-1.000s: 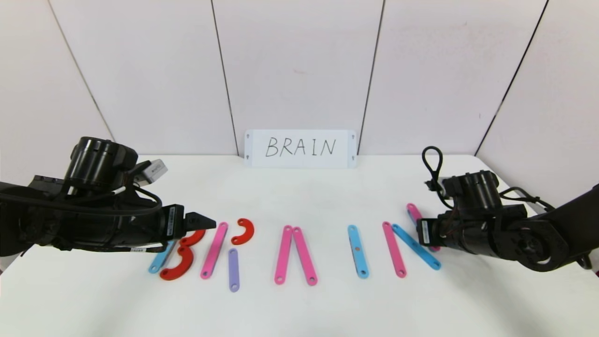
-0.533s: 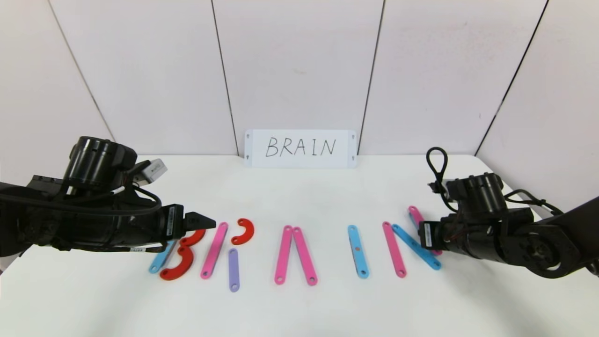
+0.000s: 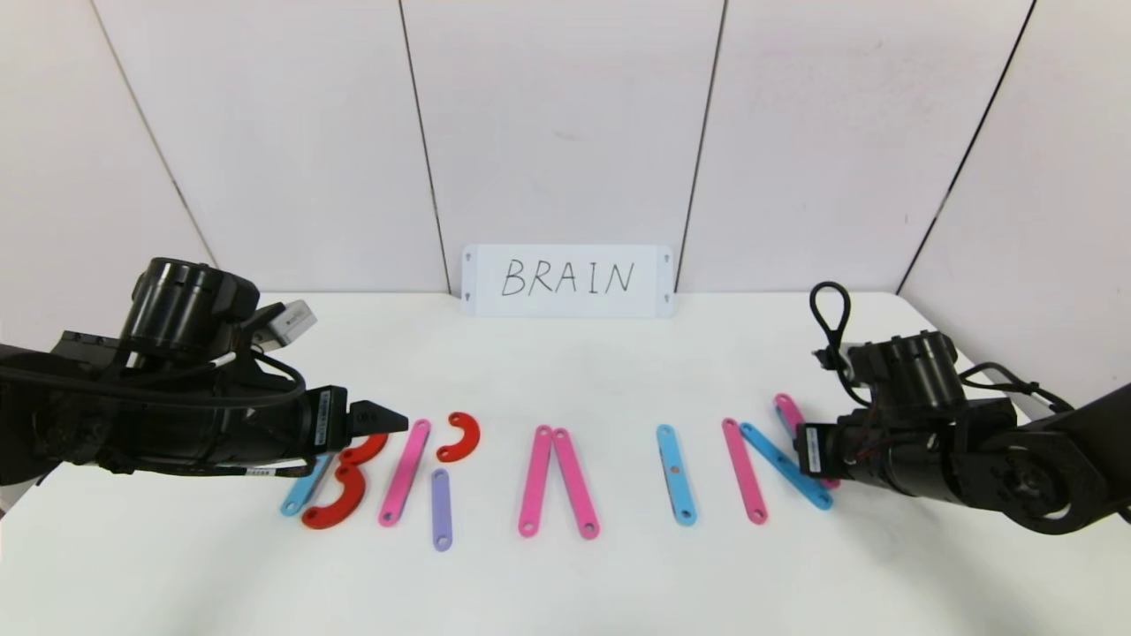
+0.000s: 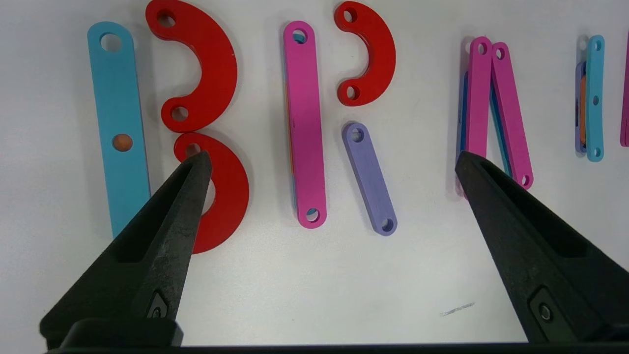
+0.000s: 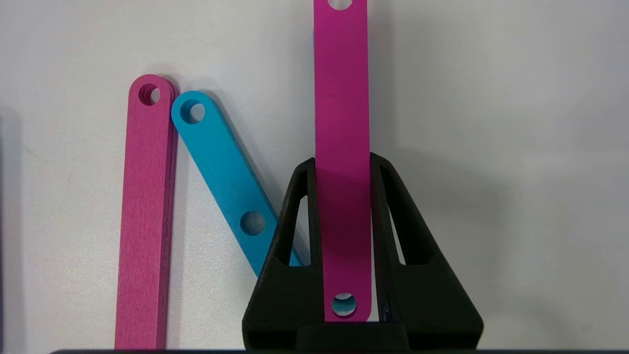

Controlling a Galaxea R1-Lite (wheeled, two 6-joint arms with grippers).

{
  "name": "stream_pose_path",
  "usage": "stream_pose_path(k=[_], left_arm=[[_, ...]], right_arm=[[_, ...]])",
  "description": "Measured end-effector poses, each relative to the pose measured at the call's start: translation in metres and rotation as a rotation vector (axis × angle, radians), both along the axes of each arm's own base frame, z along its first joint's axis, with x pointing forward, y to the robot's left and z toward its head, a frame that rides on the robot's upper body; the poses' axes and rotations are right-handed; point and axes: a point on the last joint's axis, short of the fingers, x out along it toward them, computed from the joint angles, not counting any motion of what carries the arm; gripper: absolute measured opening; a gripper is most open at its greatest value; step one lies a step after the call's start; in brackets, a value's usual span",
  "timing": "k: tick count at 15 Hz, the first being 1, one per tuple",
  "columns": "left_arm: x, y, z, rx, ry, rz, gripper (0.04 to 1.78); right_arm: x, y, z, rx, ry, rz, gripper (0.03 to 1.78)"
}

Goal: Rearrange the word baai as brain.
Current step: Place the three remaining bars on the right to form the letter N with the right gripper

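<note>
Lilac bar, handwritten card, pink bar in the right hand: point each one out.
lilac bar (image 4: 369, 178): left wrist view, mid-length.
handwritten card (image 3: 567, 280): head view, centre of the lettering.
pink bar (image 5: 342, 123): right wrist view, bare stretch beyond the right hand (image 5: 342, 169).

The word "BRAIN" is handwritten in black capitals on a white card (image 3: 567, 281), which is stood upright at the middle of the far edge of the table (image 3: 565, 371); no other text can be read
</note>
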Motion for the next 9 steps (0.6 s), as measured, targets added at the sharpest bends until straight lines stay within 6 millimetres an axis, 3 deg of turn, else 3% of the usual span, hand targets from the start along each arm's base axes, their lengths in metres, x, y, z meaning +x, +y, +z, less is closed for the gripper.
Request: stream_pose_path(k=[9], left_arm=[[-0.0004,0.0001,0.0006,0.0,-0.002,0.0,1.74]], right_arm=[[-0.0084,-0.0016,-0.0015,-0.001,0.015,-0.001,0.3]])
